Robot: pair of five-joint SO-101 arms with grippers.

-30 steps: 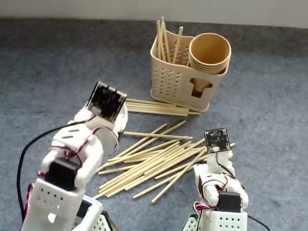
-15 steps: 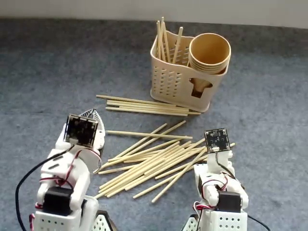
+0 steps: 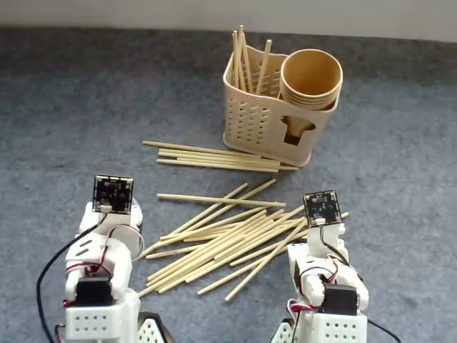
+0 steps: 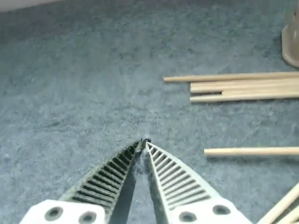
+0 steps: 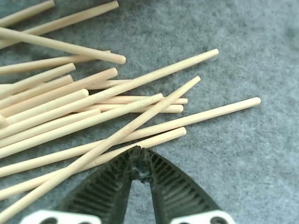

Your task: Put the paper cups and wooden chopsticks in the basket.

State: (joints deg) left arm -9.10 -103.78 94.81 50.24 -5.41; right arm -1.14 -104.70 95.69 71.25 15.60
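Note:
A cream plastic basket (image 3: 268, 114) stands at the back of the grey carpet. It holds a stack of paper cups (image 3: 311, 75) and several upright wooden chopsticks (image 3: 246, 61). A loose pile of chopsticks (image 3: 221, 239) lies between the two arms, and a short row of chopsticks (image 3: 214, 158) lies just in front of the basket. My left gripper (image 4: 144, 141) is shut and empty over bare carpet, with the row of chopsticks (image 4: 243, 86) ahead of it. My right gripper (image 5: 139, 153) is shut, its tips at the edge of the pile (image 5: 93, 107), holding nothing.
The left arm (image 3: 103, 243) and the right arm (image 3: 323, 250) sit at the near edge on either side of the pile. Open carpet (image 3: 78, 107) stretches to the left of the basket. A corner of the basket (image 4: 292, 46) shows in the left wrist view.
The left arm has drawn back from the row of chopsticks by the basket toward the near edge, uncovering that row. The right arm and the chopsticks have not moved.

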